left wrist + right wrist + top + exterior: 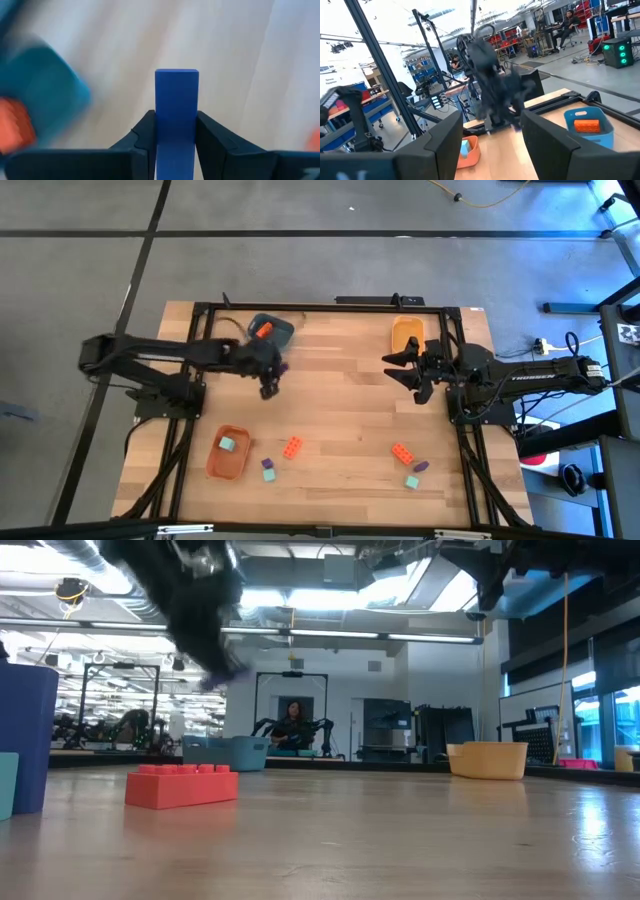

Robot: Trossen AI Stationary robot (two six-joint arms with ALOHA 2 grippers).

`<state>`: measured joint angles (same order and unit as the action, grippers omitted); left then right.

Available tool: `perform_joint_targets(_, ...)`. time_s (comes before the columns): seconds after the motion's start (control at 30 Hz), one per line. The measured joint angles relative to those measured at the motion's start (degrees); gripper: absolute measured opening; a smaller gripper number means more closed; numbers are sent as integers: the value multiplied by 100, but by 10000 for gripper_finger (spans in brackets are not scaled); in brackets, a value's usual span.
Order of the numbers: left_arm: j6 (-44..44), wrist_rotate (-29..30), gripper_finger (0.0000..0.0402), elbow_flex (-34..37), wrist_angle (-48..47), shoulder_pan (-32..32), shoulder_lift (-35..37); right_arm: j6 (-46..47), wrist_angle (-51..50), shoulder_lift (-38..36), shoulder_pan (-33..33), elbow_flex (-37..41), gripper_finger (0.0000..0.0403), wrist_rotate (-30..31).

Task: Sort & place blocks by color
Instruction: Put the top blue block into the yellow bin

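Note:
My left gripper (272, 378) hangs above the far-left part of the table, just in front of the blue bowl (272, 331), and is shut on a purple-blue block (176, 92). One orange block (262, 330) lies in that bowl. My right gripper (408, 372) is open and touches nothing, raised near the yellow bowl (406, 333). A teal block (228, 444) lies in the orange bowl (226, 465). Loose on the near table are two orange blocks (292, 447) (401, 452), a purple-and-teal pair (268, 470), a purple block (421, 466) and a teal block (411, 481). My left gripper pinches the purple-blue block by its two long side faces (159, 125) between both fingers (146, 131). The block's free end (176, 75) sticks out past the fingertips. It is lifted clear of the table.
The black frame rails (184, 395) run along the table's left, right and far edges. The middle of the wooden table (340, 395) is bare between the arms. In the low view an orange brick (182, 785) stands close by, and a person sits in the room beyond.

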<state>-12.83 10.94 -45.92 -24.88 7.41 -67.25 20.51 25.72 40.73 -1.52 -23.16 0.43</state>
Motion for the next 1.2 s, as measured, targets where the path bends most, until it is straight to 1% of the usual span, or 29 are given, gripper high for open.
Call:
perform_joint_targets(0.03, -198, 169, 88, 31, 310, -40, 250, 0, 11, 0, 0, 0, 203, 0)
perform_joint_targets(0.1, -474, 522, 88, 159, 1256, -198, 691, 0, 24, 0, -2, 0, 203, 0)
perform_joint_targets(0.17, -475, 775, 88, 324, 2212, -379, 1046, 0, 27, 0, -2, 0, 203, 0)
perform_joint_targets(0.23, -387, 908, 88, 454, 2992, -524, 1224, 0, 26, 0, -2, 0, 203, 0)
perform_joint_targets(0.33, -318, 919, 88, 541, 3502, -628, 1295, 0, 39, 0, -2, 0, 203, 0)
perform_joint_targets(0.8, -318, 912, 88, 545, 3592, -648, 1236, 1, 41, 0, -2, 0, 203, 0)
perform_joint_targets(0.83, -318, 912, 88, 545, 3591, -648, 1235, 49, 41, 0, -2, 0, 203, 0)
perform_joint_targets(0.9, -346, 913, 88, 523, 3595, -631, 1183, 481, 33, 10, 0, 0, 203, 128)
perform_joint_targets(0.97, -349, 862, 88, 389, 3627, -584, 950, 851, -144, 81, 0, -75, 203, 465)
perform_joint_targets(1.03, -342, 685, 88, 201, 3580, -510, 643, 896, -295, 286, -6, -256, 203, 568)
perform_joint_targets(1.1, -311, 440, 88, -87, 3595, -455, 226, 744, -463, 565, -2, -518, 203, 483)
perform_joint_targets(1.2, -244, 99, 88, -515, 3368, -412, -445, 440, -557, 1116, 0, -940, 203, 239)
